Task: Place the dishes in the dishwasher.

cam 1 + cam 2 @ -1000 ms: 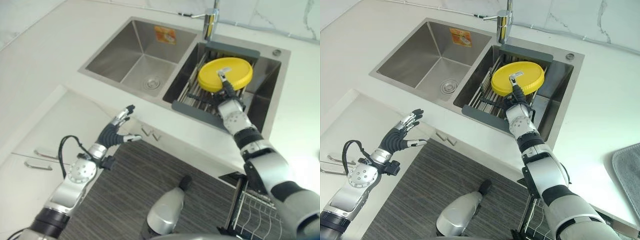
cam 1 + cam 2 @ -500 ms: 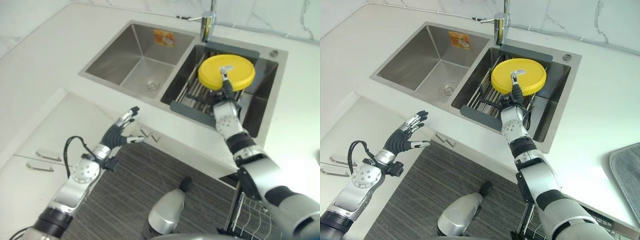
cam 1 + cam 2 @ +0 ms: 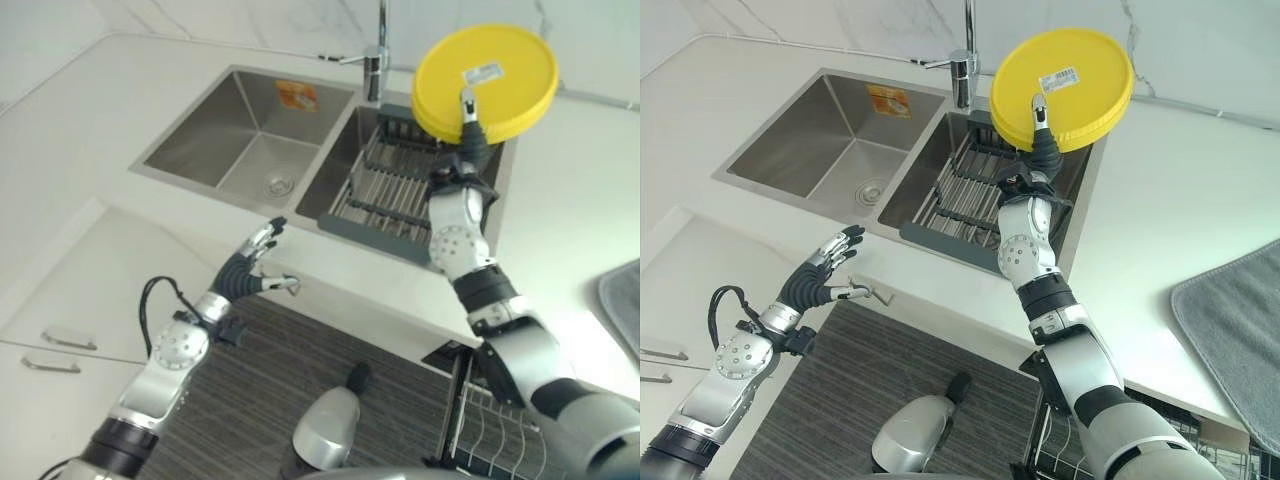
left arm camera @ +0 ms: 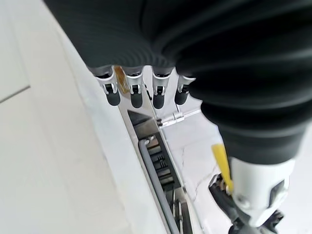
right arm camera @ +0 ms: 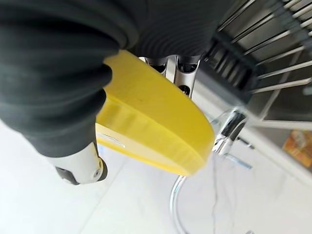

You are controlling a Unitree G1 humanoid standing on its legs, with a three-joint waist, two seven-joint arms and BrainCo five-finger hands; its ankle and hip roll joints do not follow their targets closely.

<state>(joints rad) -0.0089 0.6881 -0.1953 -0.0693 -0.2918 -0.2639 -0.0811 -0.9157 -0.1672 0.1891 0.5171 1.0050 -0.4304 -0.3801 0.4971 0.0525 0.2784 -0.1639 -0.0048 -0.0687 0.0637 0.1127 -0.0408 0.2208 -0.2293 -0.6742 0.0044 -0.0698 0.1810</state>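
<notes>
I can't read any text here. There's a small white label (image 3: 1060,79) on the upturned face of the yellow plate (image 3: 1085,60), with dark marks like a barcode or print, too small for me to make out. An orange-and-yellow sticker (image 3: 887,101) sits on the back wall of the left sink basin (image 3: 810,140); it has some graphic or lettering on it but nothing legible. In the right wrist view I see a corner of the same orange sticker (image 5: 298,145), blurred. No numbers or signs that I can see on the counter (image 3: 1160,200) or the faucet (image 3: 965,60).
</notes>
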